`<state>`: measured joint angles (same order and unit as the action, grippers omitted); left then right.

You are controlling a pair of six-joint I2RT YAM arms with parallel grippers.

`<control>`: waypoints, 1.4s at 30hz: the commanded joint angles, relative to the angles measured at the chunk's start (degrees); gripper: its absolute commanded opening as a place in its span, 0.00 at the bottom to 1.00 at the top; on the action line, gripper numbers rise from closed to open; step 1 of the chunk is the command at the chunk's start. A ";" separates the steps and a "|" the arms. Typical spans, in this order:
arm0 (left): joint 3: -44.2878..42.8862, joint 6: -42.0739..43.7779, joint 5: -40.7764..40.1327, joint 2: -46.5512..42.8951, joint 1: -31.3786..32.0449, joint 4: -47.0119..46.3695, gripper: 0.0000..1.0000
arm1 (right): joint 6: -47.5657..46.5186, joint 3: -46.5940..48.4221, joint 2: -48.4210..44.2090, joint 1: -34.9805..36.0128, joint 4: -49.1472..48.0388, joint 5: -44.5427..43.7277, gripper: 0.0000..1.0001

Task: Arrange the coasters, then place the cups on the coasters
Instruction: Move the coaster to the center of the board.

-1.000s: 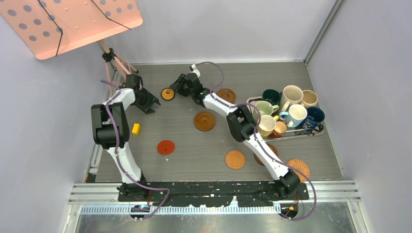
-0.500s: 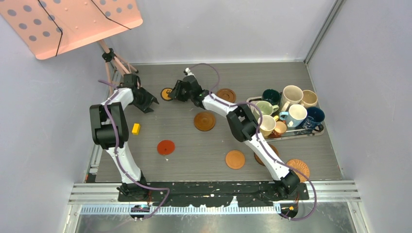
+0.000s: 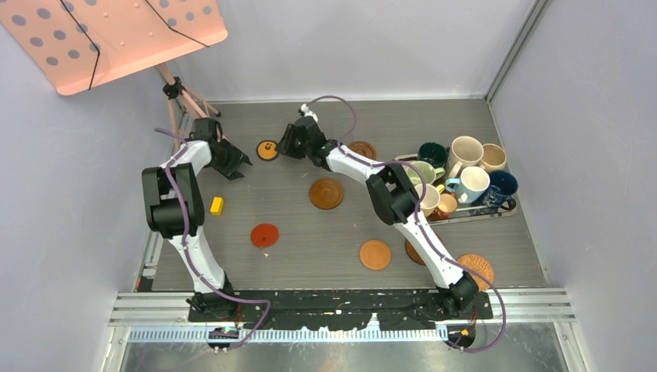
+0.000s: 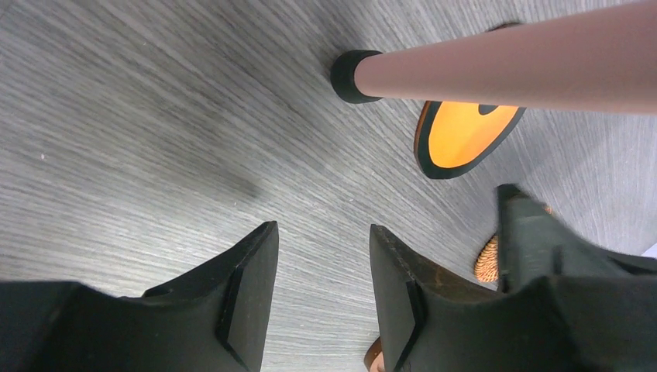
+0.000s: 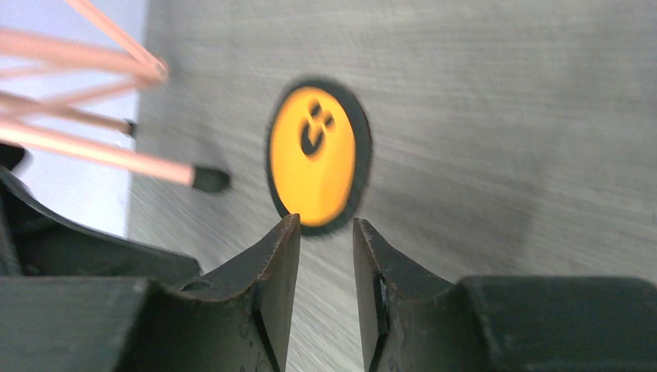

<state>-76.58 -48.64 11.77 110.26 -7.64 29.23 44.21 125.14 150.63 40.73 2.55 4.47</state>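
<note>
Enclosure: plain pale lavender-grey walls (image 3: 364, 46) on three sides, metal corner strip (image 3: 511, 50) at upper right. Table top (image 3: 325, 225) grey, fine wood grain, matte. Upper left, a tilted salmon-pink panel (image 3: 116, 35) with grey dots on a pink tripod (image 3: 182, 97) — black-capped foot (image 4: 350, 76) at the grey surface. Aluminium rail (image 3: 542, 306) along the bottom edge — light even, shadows soft.

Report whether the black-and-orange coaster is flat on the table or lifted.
Flat on the table: the black-and-orange coaster lies just beyond the right end effector, whose jaws hold nothing.
</note>
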 commanded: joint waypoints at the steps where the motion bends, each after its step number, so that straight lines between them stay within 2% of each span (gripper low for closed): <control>1: 1.46 -0.82 2.44 -1.67 -0.36 -4.90 0.49 | 5.93 10.25 4.39 -1.44 -5.33 -2.48 0.41; 5: 2.39 -1.32 2.87 -1.78 -0.35 -5.43 0.49 | 11.71 11.19 7.86 -1.34 -6.49 -3.67 0.44; 9: 2.13 -1.28 3.29 -1.33 -0.35 -5.73 0.49 | 13.22 14.02 10.13 -1.18 -5.95 -9.77 0.60; 12: 1.90 -1.94 3.86 -0.98 -0.35 -6.12 0.48 | 15.86 17.23 12.35 -1.42 -6.11 -10.37 0.62; 19: 1.34 -1.96 4.40 -1.10 -0.45 -5.90 0.48 | 17.67 20.46 15.14 -0.47 -5.31 -6.08 0.60; 33: 2.44 -0.10 4.15 -2.56 -2.31 -4.75 0.48 | 10.38 21.16 14.00 1.15 -2.99 -0.58 0.53; 42: 3.14 0.96 3.74 -3.88 -3.63 -4.58 0.48 | 2.55 17.64 10.64 2.81 -3.71 6.05 0.50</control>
<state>-73.71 -48.99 15.07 109.75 -10.94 25.08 51.94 144.20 164.94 42.00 -2.11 5.72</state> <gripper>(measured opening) 0.480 0.504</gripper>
